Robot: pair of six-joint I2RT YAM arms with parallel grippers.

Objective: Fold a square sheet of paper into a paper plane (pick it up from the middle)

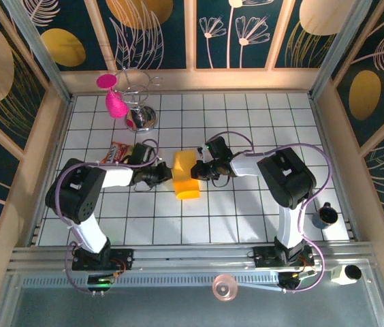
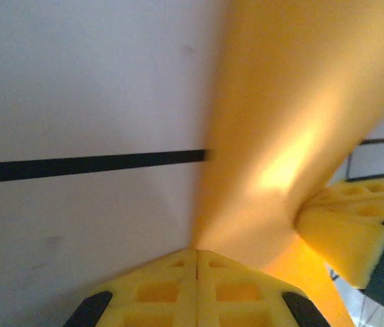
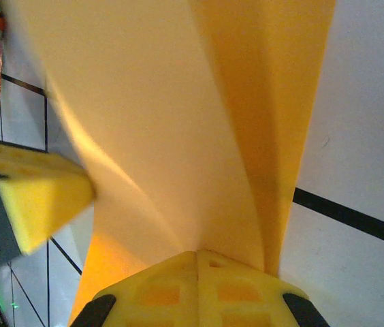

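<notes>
Square sheet of paper [image 1: 185,178] at mid-table, partly folded, between both arms.
Left gripper [image 1: 166,176] beside its left edge, pads [image 2: 197,272] closed but empty.
Right gripper [image 1: 201,169] clamped on the opposite side, pads closed on paper.
Risks, judged:
- Pull right arm away and thin sheet likely tears at pinch.
- Release right side early and fold may spring open, crease skews.
- Snack packet [image 1: 120,151] near your left arm: possible snag.

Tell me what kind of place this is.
Probably a boxed-in robot test bench: white tiled table, patterned wall panels around it, left arm and right arm bolted to a rail at the near edge.
</notes>
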